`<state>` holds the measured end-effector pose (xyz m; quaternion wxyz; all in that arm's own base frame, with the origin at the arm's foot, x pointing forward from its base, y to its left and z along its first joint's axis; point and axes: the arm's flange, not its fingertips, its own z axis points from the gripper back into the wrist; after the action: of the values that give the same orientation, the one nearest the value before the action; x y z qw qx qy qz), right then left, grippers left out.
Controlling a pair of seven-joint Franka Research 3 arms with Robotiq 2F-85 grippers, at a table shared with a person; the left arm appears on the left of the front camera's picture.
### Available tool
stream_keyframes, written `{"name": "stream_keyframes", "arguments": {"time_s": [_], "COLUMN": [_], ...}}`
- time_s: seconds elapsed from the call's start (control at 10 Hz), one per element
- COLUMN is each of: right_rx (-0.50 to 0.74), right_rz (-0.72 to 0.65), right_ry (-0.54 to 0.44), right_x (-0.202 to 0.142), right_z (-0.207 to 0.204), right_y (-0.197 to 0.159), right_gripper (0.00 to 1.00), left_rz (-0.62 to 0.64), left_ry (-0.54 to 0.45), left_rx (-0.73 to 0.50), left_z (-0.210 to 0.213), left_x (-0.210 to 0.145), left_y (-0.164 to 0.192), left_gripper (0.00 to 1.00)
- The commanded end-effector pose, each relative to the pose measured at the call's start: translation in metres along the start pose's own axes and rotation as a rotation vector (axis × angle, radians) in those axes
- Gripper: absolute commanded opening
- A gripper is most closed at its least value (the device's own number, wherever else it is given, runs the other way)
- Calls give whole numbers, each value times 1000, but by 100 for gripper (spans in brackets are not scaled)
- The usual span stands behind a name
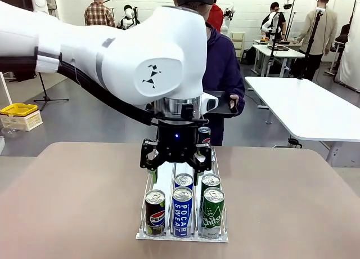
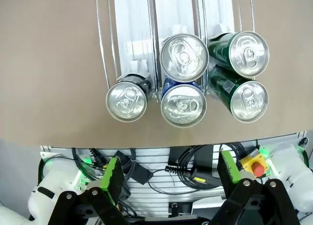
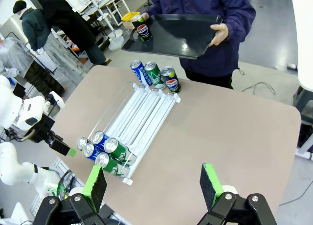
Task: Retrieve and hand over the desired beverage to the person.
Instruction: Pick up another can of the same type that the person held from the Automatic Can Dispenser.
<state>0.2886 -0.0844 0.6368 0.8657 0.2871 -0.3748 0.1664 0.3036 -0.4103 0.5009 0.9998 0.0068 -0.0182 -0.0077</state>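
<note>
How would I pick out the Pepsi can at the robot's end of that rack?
On the brown table stands a three-lane wire rack, cans bunched at its end nearest the robot. The Pepsi can is the dark one in the robot's left lane, beside the blue Pocari Sweat can; it sits alone at that end, where the other lanes hold two cans each.

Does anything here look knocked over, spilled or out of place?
Nothing stands out. The cans stand upright in the lanes of the rack, the Pepsi can sits upright on the tray held by the person, and no spill shows on the table.
</note>
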Motion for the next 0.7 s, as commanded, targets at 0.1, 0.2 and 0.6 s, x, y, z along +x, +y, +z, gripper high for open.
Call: {"name": "stream_keyframes", "arguments": {"time_s": [0.1, 0.2, 0.6], "right_rx": [35, 35, 35], "right_rz": [7, 7, 7], "right_ry": [-16, -16, -16], "right_x": [0, 0, 0], "right_z": [-2, -2, -2], "right_y": [-2, -2, -2], "right_gripper": [100, 100, 100], "left_rz": [-13, -24, -38], "left_ry": [-18, -21, 8], "left_rx": [-3, -20, -44], "left_z": [-30, -39, -57], "left_x": [2, 5, 13], "left_y": [-6, -7, -8], "left_gripper": [100, 100, 100]}}
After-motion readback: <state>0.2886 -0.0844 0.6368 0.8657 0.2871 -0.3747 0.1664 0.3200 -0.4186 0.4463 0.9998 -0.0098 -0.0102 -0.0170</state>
